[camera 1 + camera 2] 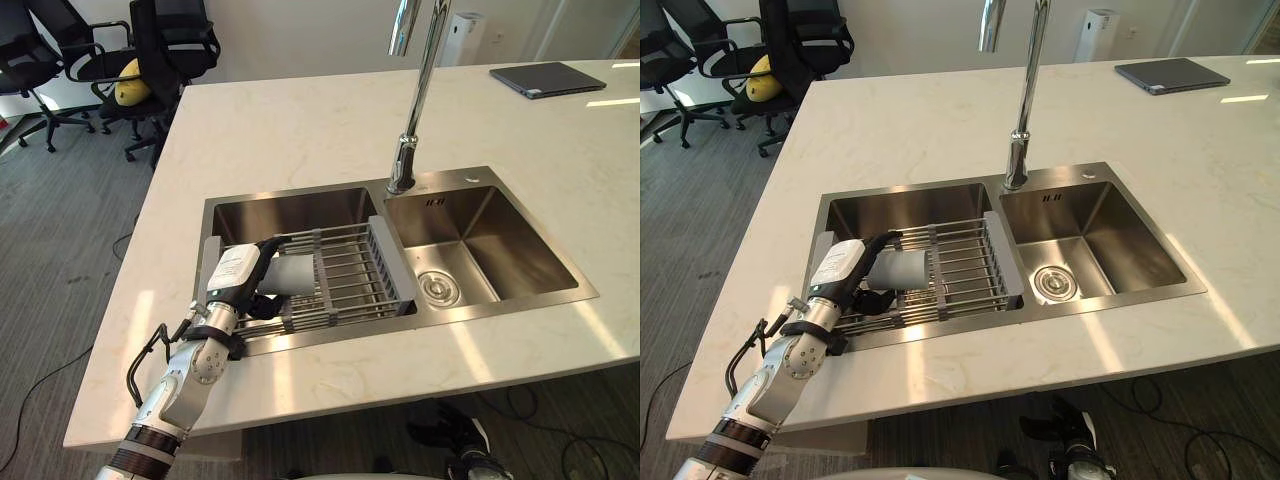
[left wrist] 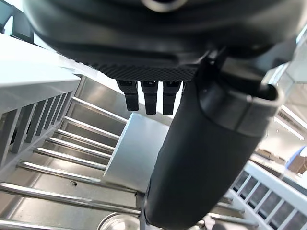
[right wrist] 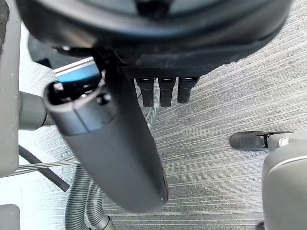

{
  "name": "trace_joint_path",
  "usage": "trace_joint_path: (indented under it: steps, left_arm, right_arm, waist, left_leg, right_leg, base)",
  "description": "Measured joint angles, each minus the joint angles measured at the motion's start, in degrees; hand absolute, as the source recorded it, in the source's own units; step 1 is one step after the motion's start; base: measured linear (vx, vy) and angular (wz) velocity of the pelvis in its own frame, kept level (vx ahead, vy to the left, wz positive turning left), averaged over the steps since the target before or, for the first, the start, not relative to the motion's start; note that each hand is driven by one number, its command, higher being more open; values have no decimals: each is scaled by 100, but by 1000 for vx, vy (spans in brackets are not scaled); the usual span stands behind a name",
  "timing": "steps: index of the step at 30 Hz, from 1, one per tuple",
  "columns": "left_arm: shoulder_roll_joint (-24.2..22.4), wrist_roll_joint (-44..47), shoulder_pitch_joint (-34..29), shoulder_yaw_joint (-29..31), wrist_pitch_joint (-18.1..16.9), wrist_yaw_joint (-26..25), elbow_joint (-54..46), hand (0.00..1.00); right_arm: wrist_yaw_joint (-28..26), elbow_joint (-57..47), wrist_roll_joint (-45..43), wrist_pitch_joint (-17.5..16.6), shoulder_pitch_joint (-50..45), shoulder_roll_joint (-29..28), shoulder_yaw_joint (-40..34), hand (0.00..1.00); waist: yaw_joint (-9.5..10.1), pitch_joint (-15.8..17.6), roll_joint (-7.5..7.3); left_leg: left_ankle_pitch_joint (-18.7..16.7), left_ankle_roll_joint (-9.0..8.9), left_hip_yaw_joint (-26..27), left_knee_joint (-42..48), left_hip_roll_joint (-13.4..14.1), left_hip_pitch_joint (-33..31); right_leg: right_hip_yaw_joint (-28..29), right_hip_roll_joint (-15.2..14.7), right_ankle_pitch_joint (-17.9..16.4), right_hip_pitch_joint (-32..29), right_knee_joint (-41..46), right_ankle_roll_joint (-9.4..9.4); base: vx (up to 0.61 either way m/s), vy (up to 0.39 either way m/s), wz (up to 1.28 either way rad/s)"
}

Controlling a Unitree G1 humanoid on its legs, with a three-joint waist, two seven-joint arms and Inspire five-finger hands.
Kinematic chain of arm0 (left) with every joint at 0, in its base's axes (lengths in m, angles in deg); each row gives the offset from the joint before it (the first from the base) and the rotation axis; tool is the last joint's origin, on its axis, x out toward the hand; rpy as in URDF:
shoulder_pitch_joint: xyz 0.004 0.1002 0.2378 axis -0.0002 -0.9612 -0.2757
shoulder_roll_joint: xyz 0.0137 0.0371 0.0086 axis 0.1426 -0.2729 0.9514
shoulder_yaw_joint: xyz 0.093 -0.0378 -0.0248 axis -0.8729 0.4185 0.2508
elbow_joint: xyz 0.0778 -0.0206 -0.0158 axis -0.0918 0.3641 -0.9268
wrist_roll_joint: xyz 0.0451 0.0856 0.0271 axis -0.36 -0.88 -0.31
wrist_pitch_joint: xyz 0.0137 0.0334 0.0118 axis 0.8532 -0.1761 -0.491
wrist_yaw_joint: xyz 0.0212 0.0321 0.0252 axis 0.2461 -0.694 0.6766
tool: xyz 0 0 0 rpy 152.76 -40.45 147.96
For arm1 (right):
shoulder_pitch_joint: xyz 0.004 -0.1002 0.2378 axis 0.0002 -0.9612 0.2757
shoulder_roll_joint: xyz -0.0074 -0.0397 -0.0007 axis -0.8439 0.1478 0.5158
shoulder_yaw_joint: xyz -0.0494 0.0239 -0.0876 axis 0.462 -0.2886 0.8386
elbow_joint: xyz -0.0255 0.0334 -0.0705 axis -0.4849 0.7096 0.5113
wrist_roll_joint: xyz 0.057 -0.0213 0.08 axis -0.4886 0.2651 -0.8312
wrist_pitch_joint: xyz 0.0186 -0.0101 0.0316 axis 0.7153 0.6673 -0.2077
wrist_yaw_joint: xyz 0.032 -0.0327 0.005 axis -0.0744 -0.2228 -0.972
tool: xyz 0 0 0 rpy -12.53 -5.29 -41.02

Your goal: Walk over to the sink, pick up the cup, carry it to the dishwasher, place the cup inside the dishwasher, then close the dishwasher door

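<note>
A grey cup lies on its side on the wire rack across the left basin of the steel sink. My left hand reaches in from the near left and sits at the cup's closed end. Its dark fingers run along the far side of the cup and its thumb lies on the near side. In the left wrist view the cup shows pale between the thumb and the straight fingers, with the hand open. My right hand hangs open over the carpet.
A tall chrome faucet stands behind the divider between the basins; the right basin has a drain. A closed laptop lies at the counter's far right. Black office chairs stand beyond the counter's left end. Grey hoses hang near my right hand.
</note>
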Motion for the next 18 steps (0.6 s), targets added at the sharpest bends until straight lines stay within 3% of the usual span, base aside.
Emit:
trace_joint_path:
  steps: [2, 3, 11, 18]
  left_arm:
    - [32, -81, 53, 0, 58, 83, 132, 90]
    - [43, -83, 77, 0, 64, 97, 186, 30]
    - [529, -83, 597, -131, 134, 419, 546, 30]
    - [599, 93, 758, -176, 112, 449, 677, 30]
  right_arm:
    - [-33, -3, 0, 1, 0, 6, 62, 90]
    - [-40, -4, 0, 1, 0, 11, 85, 90]
    - [-73, -26, 0, 40, 13, 12, 173, 90]
    - [-80, -22, -2, 56, -2, 25, 190, 90]
  waist:
    - [-18, 0, 0]
    - [-22, 1, 0]
    - [-46, 10, -11]
    - [-120, 19, -6]
  left_leg:
    - [0, 0, 7, -14, 1, 0]
    - [0, 0, 11, -18, 1, 0]
    - [1, 1, 61, -68, 0, -14]
    - [1, 1, 94, -105, 0, -14]
  right_leg:
    - [8, 1, 0, -11, -1, 0]
    - [12, 2, 0, -15, -1, 0]
    - [59, 6, 0, -83, -3, 1]
    - [113, 13, 0, -127, -2, 2]
  base:
    - [-15, -11, -1]
    - [-16, -18, -3]
    - [-7, -10, -2]
    - [-6, -8, -4]
